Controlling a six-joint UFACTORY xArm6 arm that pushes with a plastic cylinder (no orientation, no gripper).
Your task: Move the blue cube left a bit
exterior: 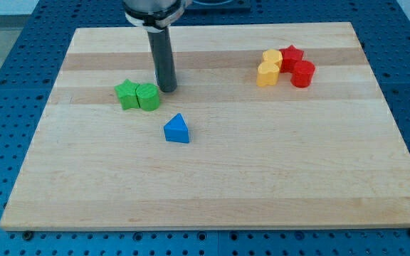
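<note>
Nearest the board's bottom edge, though still around mid-board and left of centre, the blue block (177, 129) is seen; its outline reads as a wedge or triangular prism rather than a plain cube, and it is not the task's blue cube, which is mostly hidden behind my tip. No claw is fitted, so nothing is held or released; only my tip (166, 89) is in play, resting on the wooden board (212, 185) towards the top edge. It stands just to the right of the green cylinder-like block (148, 97), which touches a green star (127, 94), and it lies above the blue block, apart from it.

For a leftward nudge, the tip would best be carried round to the blue cube's right side, on the board's right-edge side of it, without clipping the green pair or the block's upper corner on the way. Contact should be made level with the block's middle, since an off-centre push is likely to spin it. A short, slow stroke is judged enough.

Near the top right corner, two yellow blocks (269, 67) and two red blocks (297, 65) are clustered, well clear of the path.
</note>
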